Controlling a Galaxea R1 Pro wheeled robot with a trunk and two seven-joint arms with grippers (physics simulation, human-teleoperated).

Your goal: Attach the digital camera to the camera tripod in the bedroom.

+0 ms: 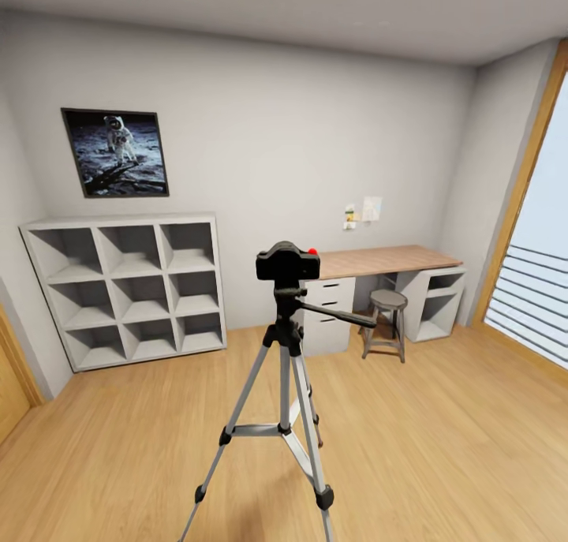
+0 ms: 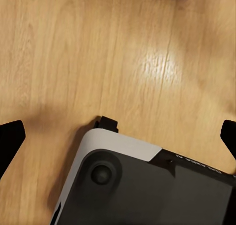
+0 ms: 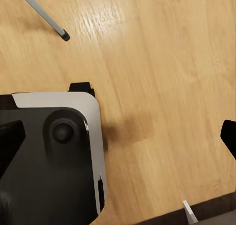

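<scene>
Nearest the head camera, the camera tripod (image 1: 285,384) is seen in the lower centre of the frame, its silver legs spread on the light wood floor (image 1: 442,447). The digital camera (image 1: 288,263) is seated on the tripod's black head, at the middle of the frame, with its red button at the upper right of its body. A long black pan handle (image 1: 339,315) is directed to the right. Behind, a white cube shelf (image 1: 126,289) is placed at the left against the wall, an astronaut picture (image 1: 116,153) is hung above it, and a wood-topped worktop (image 1: 386,259) with a round stool (image 1: 386,321) is set at the right. The left hand (image 2: 118,136) is spread wide and released, nothing being held, above the floor and the robot's base (image 2: 147,190). Of the right hand (image 3: 118,136) both dark fingertips are clearly made out, spread wide, so it is open and empty.
</scene>
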